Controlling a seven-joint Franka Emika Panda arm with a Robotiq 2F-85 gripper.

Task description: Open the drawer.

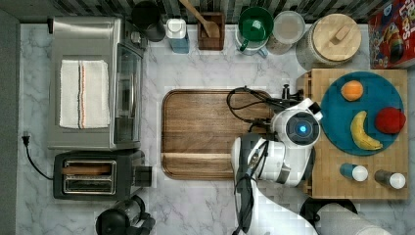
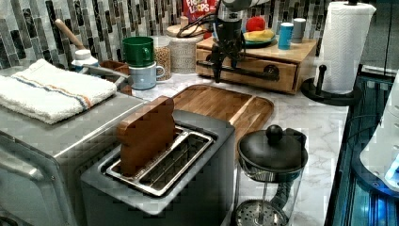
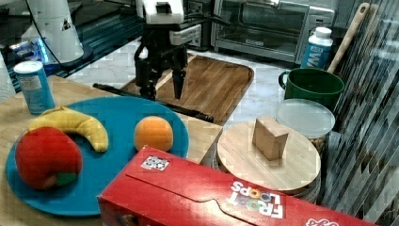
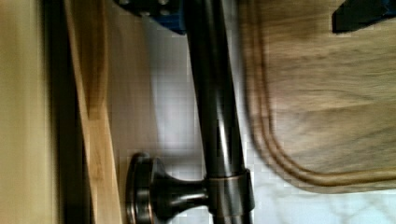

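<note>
The drawer (image 1: 333, 188) is a light bamboo box at the top view's right, with its front (image 2: 282, 77) facing the brown tray. Its long black bar handle (image 3: 193, 112) runs along that front on two black brackets (image 4: 144, 191). My gripper (image 3: 162, 87) hangs over the handle and is open, one finger (image 3: 145, 77) on each side of the bar. In the wrist view the handle (image 4: 217, 112) passes between the fingertips, close to the one on the drawer side. A thin dark gap shows beside the drawer front (image 4: 95, 140).
A blue plate (image 1: 337, 122) with an orange, a banana and a red fruit sits on the drawer unit, beside two shakers (image 1: 359, 172). The brown tray (image 1: 195, 132) lies in front of the drawer. A paper towel roll (image 2: 346, 44), toaster (image 1: 93, 174), oven (image 1: 93, 83) and mugs (image 2: 139, 52) stand around.
</note>
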